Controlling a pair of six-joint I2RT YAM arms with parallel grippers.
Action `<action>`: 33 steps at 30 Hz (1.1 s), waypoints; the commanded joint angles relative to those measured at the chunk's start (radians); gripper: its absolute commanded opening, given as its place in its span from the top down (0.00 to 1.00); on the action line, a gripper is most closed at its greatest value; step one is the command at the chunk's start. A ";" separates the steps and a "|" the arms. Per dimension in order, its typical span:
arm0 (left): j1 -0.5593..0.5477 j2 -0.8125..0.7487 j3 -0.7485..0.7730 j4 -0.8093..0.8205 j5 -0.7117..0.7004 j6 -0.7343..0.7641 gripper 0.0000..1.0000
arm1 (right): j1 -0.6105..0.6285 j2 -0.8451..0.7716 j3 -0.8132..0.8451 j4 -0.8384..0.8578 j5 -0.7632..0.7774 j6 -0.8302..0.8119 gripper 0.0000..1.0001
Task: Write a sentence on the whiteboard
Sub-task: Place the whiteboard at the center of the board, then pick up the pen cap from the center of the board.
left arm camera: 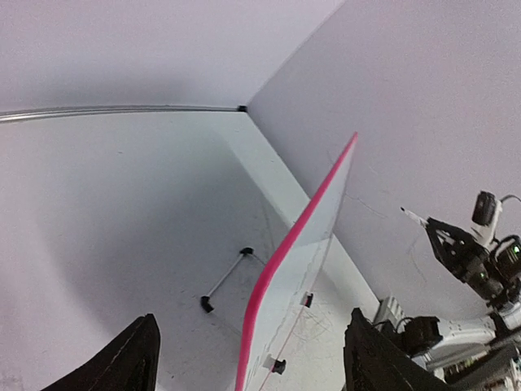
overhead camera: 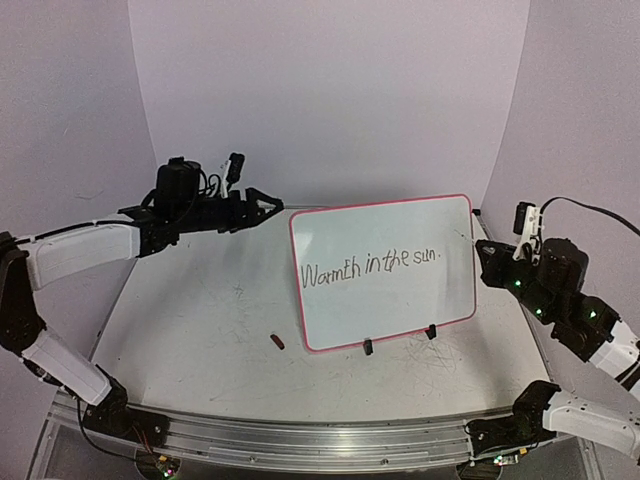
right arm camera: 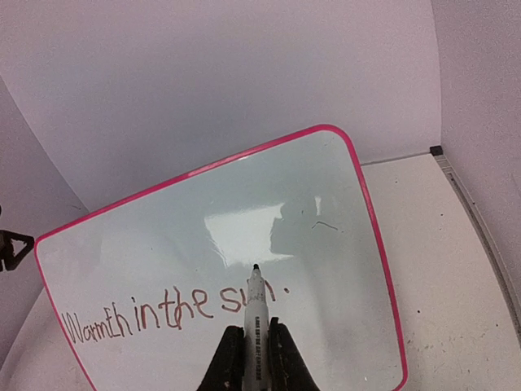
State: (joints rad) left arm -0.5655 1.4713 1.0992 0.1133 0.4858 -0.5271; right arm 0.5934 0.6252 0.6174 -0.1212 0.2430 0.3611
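While the scuffed grey worktop [overhead camera: 200, 310] fills most of the booth, the whiteboard [overhead camera: 385, 240] takes its right half. The board stands upright on its long edge and leans back a little, its face towards the arm bases. Thin red-pink frame, rounded corners, glossy white face with a glare patch.

Writing across the lower middle, one hand-drawn line in dark strokes: "Warmth in the sun." Letters uneven, ending in a full stop.

Left gripper [overhead camera: 272, 204]: level, near the board's upper left corner and apart from it. Its fingers [left arm camera: 130, 358] are spread wide with nothing between them.

Right gripper [right arm camera: 254, 346]: off the board's right edge, fingers pressed in on a marker [right arm camera: 254, 314]. White barrel, dark tip pointing at the board. From the left wrist view the tip is off the surface. Print on the barrel is too small to read.

Behind the board, a wire prop [left arm camera: 224, 285] rests on the worktop. Two black clip feet [overhead camera: 367, 347] grip the bottom edge.

A small dark red piece [overhead camera: 277, 342] lies on the worktop, near the lower left corner.
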 commanded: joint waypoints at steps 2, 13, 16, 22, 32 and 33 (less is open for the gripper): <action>0.006 -0.159 -0.011 -0.387 -0.273 -0.052 0.23 | -0.003 0.017 -0.003 0.039 -0.143 -0.021 1.00; -0.125 -0.244 -0.242 -0.473 -0.246 -0.178 0.38 | -0.003 0.073 -0.033 0.150 -0.371 -0.004 0.95; -0.178 -0.246 -0.266 -0.472 -0.337 -0.064 0.39 | -0.003 0.070 -0.043 0.153 -0.393 -0.008 0.96; -0.182 -0.272 -0.323 -0.401 -0.282 0.364 0.36 | -0.003 0.039 -0.070 0.153 -0.410 -0.014 0.98; -0.180 -0.215 -0.431 -0.217 -0.091 1.068 0.31 | -0.003 -0.049 -0.102 0.145 -0.386 -0.033 0.99; -0.176 -0.175 -0.423 -0.216 -0.076 1.091 0.31 | -0.003 -0.057 -0.100 0.138 -0.384 -0.040 0.99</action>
State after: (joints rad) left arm -0.7464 1.2264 0.6724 -0.2251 0.3215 0.2777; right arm 0.5934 0.6007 0.5160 -0.0087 -0.1496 0.3465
